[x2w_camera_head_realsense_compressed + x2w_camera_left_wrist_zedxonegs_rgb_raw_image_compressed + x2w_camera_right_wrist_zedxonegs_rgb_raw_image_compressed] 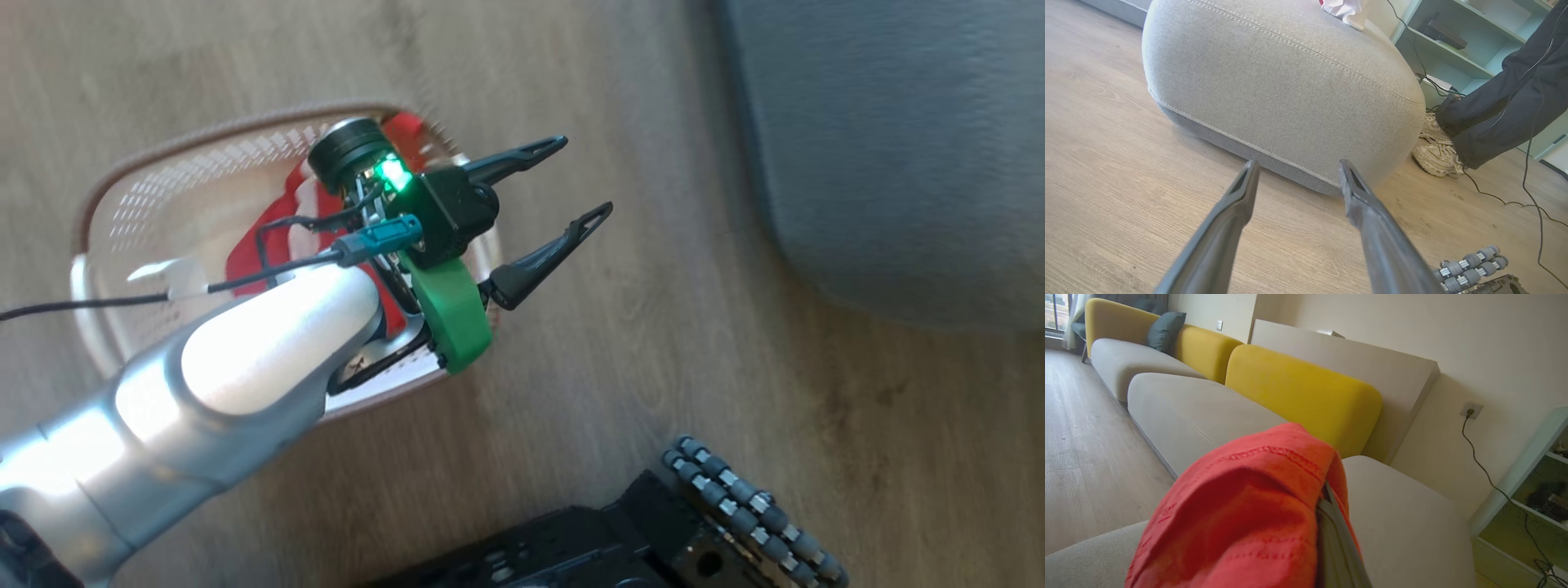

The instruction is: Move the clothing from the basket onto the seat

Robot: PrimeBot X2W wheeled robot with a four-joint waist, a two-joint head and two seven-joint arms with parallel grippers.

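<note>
The left arm (245,359) stretches out low over the basket (204,131), which sits on the floor (571,457) a little apart from the seat (898,163). The left gripper (584,175) points toward the seat's rounded corner, its jaws spread wide with nothing between them. Red clothing (253,253) lies in the basket. The right gripper (1329,506) hangs above the seat, jaws closed on more red clothing, which drapes over them. A person's leg (1502,102) stands just beside the seat.

left end effector (584,175) spread wide; right end effector (1331,514) clamped tight
</note>
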